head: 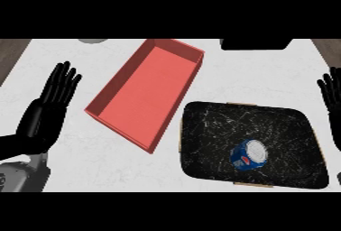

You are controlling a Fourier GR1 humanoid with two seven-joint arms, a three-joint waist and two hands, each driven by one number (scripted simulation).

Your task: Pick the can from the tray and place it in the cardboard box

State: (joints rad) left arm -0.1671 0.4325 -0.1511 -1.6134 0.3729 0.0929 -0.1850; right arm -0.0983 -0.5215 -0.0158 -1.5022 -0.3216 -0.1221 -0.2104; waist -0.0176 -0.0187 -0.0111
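A blue can (249, 154) with a white top stands in the black marbled tray (213, 122) at the lower right of the counter. Left of the tray lies a red, open box (149, 92), set at a slant and holding nothing. My left hand (45, 115) rests open at the left side, fingers straight and pointing up, well away from the can. At the far right edge my right hand (331, 97) shows only partly, fingers straight and up, to the right of the tray and apart from the can.
A black object (256, 43) sits at the counter's back edge, right of the box. A grey round thing (92, 40) peeks in at the back left. The white counter (86, 149) shows between my left hand and the box.
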